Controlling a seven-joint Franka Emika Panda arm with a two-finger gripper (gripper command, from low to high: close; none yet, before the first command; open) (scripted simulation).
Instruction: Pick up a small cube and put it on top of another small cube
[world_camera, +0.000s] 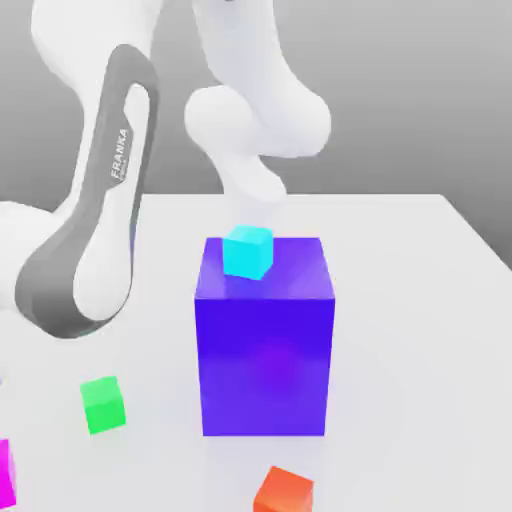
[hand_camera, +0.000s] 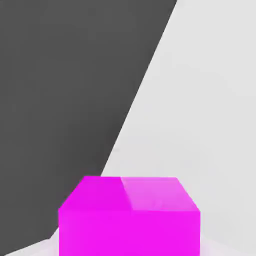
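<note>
White tabletop (world_camera: 420, 300) stretches under a grey backdrop. Fingers about a cube's width apart, the gripper sits at the magenta cube (hand_camera: 130, 215), looming close in the hand view, though whether it grips it is unclear. In the exterior view the cube pokes in at the lower left edge, near a green cube (world_camera: 103, 404); further off, a cyan cube (world_camera: 247, 251) tops a big blue block (world_camera: 265, 350).

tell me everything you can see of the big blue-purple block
The big blue-purple block is a tall, smooth, glossy box, deep blue with a violet glow low on its front face. It stands upright on the white table, near the middle of the exterior view. A small cyan cube sits on its top, toward the back left corner as that view shows it. Nothing else touches it; the green cube and orange cube lie apart on the table.
</note>
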